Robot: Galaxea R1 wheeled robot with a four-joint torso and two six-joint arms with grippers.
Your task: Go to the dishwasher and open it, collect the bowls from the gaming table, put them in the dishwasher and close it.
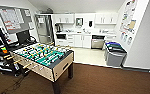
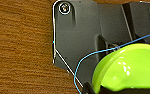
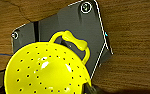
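The left hand [image 2: 108, 90] shows as dark parts at the rim of a lime-green bowl [image 2: 131, 67]. The bowl hangs in the air over the brown carpet [image 2: 21, 50], so I judge the hand clamped on it. A thin blue cable [image 2: 91, 56] loops across the robot's dark plate beside it. The right hand [image 3: 89, 88] likewise looks closed on a yellow perforated bowl [image 3: 46, 72], a colander-like one with a looped handle, also carried above the carpet.

In the head view a foosball table [image 1: 44, 58] stands near on the carpet. Beyond it lies a pale kitchen floor. On that floor, to the right, are grey bins [image 1: 114, 53] with blue and green lids. The dishwasher [image 1: 97, 42] sits under the tabletop among the white cabinets [image 1: 78, 40] along the far wall, well apart from both bowls. A steel fridge [image 1: 44, 28] stands further left along that wall.

With a bowl in each hand, the collecting looks at least partly done. Carrying the bowls across to the dishwasher, opening it, loading them and closing it remain. I can tell from here that its door is closed.

A noticeboard [image 1: 14, 18] on the left wall and a poster [image 1: 128, 22] on the right wall carry print, but none of it can be read. No brand is legible on either bowl.
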